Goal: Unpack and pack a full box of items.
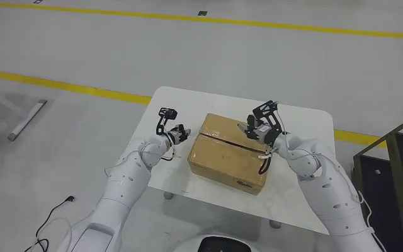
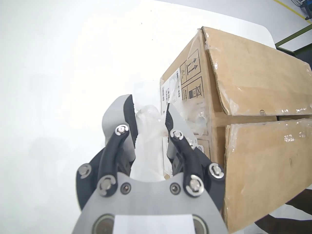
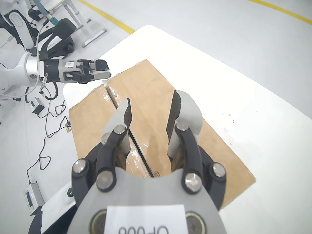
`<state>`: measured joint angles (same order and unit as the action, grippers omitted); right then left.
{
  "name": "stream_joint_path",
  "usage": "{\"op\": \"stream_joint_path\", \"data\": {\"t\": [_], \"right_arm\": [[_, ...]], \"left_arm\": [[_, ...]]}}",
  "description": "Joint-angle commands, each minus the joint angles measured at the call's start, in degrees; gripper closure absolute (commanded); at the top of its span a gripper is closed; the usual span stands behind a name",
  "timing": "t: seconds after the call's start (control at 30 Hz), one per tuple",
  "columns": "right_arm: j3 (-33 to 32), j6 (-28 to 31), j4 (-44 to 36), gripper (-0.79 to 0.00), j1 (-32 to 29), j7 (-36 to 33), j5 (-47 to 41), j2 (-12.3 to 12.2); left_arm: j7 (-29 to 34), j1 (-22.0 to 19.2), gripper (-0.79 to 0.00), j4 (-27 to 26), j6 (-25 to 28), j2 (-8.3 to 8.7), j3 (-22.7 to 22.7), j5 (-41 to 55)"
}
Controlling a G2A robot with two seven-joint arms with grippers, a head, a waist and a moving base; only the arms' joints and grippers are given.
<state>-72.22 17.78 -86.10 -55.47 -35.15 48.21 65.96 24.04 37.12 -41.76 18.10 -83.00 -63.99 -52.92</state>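
Hovering over the cardboard box (image 1: 228, 151), the right gripper (image 3: 151, 96) held its jaws apart; the left gripper (image 2: 148, 101), at the seam (image 3: 111, 92) end, was open around loose clear tape (image 2: 148, 127).

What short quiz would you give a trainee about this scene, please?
1. True or false: the top flaps of the cardboard box stand open.
2. What does the left gripper hold between its fingers? A) clear film B) a bottle C) nothing
3. Which gripper is open above the box's top?
Key: 1 false, the flaps lie shut; 2 C; 3 the right gripper.
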Motion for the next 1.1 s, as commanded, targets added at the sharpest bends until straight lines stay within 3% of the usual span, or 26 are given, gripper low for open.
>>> {"op": "stream_joint_path", "data": {"t": [0.0,0.03,0.3,0.53,0.7,0.83,1.07], "right_arm": [[0.03,-0.07,-0.03,-0.357,0.04,0.03,0.1,-0.01],[0.04,-0.08,-0.03,-0.357,0.04,0.06,0.12,-0.02],[0.51,0.04,-0.21,-0.345,0.17,0.16,-0.4,0.01],[2.77,1.41,0.42,-0.289,0.83,1.25,-2.79,0.49],[4.74,1.71,1.22,-0.197,0.91,1.4,-3.9,0.88],[5.63,1.62,2.38,0.0,0.57,0.87,-4.01,0.99],[6.18,1.03,3.54,0.0,-0.4,-0.97,-3.77,0.93]], "left_arm": [[0.04,-0.06,-0.114,0.13,-0.02,-0.01,0.13,-0.06],[0.01,-0.09,0.0,0.19,-0.1,-0.01,0.17,-0.03],[-1.74,-0.05,0.0,0.42,-1.77,0.24,0.14,-1.52],[-2.88,0.45,0.0,-0.17,-4.15,0.92,-0.97,-3.12],[-3.86,1.12,0.0,-1.37,-6.24,1.46,-2.07,-4.07],[-4.48,1.86,0.0,-2.75,-8.55,1.85,-2.96,-4.75],[-5.68,3.86,0.0,-6.25,-15.41,2.19,-4.84,-4.3]]}}
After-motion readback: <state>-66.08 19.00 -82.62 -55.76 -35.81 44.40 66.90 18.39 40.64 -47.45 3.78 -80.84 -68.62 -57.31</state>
